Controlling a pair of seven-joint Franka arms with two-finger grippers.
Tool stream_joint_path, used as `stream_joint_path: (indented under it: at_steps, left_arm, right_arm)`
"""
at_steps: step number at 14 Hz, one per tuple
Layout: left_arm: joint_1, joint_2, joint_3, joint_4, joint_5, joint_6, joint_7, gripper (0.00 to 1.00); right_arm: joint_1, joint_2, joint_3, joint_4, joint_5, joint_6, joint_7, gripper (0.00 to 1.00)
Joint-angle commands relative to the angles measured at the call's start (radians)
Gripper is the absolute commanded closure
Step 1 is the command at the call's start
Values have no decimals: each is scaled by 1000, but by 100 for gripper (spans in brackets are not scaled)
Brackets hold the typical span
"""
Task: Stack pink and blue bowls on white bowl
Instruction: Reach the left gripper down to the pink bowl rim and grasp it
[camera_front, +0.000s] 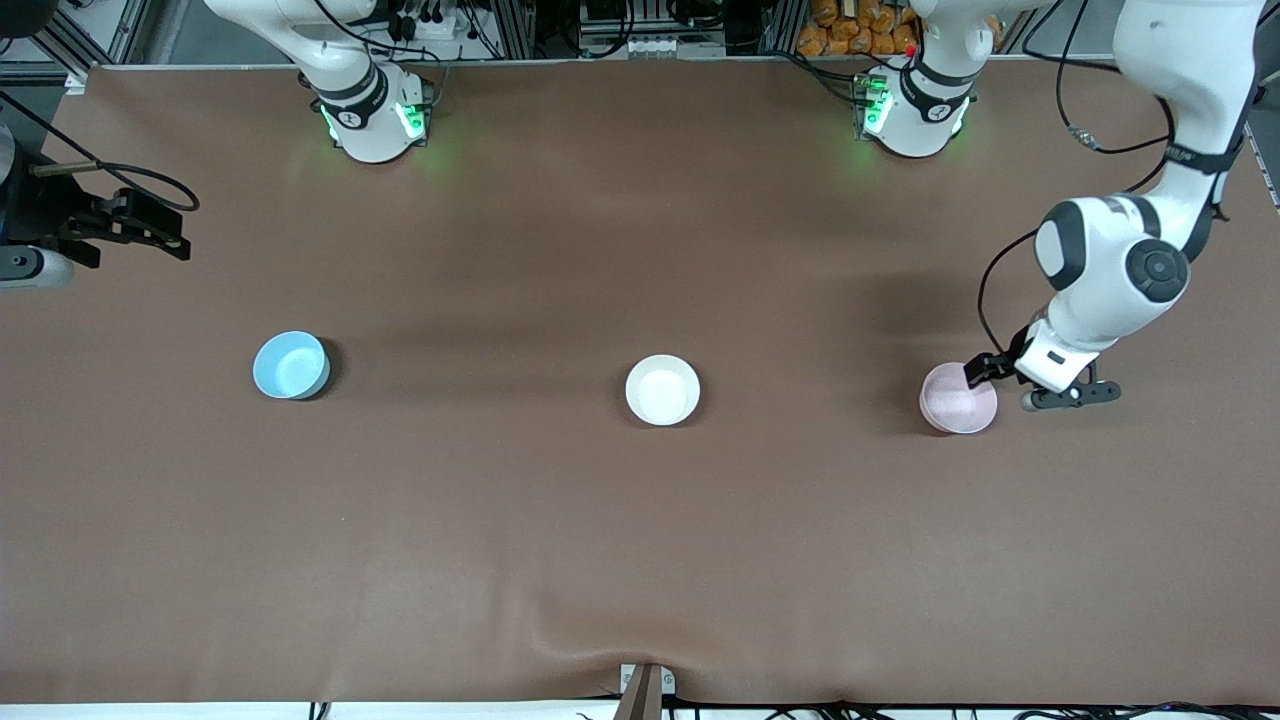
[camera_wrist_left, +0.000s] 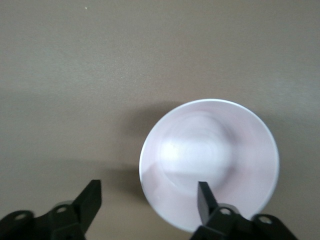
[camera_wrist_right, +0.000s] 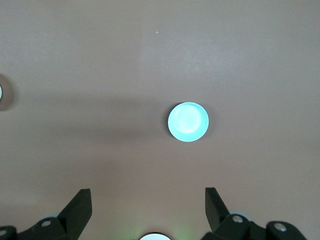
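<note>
Pink bowl (camera_front: 957, 399) rim between spread left claw (camera_wrist_left: 145, 197) fingers | right claw (camera_wrist_right: 148, 205) spread, waiting

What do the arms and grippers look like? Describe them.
Both arms are glossy white with dark grey joint caps and black bands, green lights glowing at their bases, and black cables looped along them. The left gripper and right gripper have black, wedge-tipped fingers.

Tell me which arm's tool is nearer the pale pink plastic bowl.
Left. The left tool straddles the pale pink plastic bowl's rim; the right tool waits high at the right arm's end of the table.
</note>
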Motion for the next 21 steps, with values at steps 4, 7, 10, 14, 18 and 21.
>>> stream_joint_path:
  at_steps: [4, 7, 10, 14, 18, 21]
  left_arm:
    - [26, 61, -4, 32, -16, 33, 20, 68]
    - [22, 66, -5, 46, -16, 33, 9, 100]
    - [17, 41, -33, 47, -16, 23, 10, 100]
    - [19, -52, -154, 93, -39, -116, -54, 100]
    - [10, -54, -299, 312, -45, -442, -314, 100]
    - [0, -42, -421, 351, -44, -459, -467, 100]
  right_arm:
    - [3, -6, -4, 0, 13, -8, 10, 0]
    - [4, -6, -4, 0, 13, -8, 10, 0]
    - [6, -6, -6, 0, 13, -6, 10, 0]
    - [11, -6, -7, 0, 13, -6, 10, 0]
    - [11, -6, -7, 0, 13, -8, 11, 0]
    - [9, -6, -7, 0, 13, -8, 10, 0]
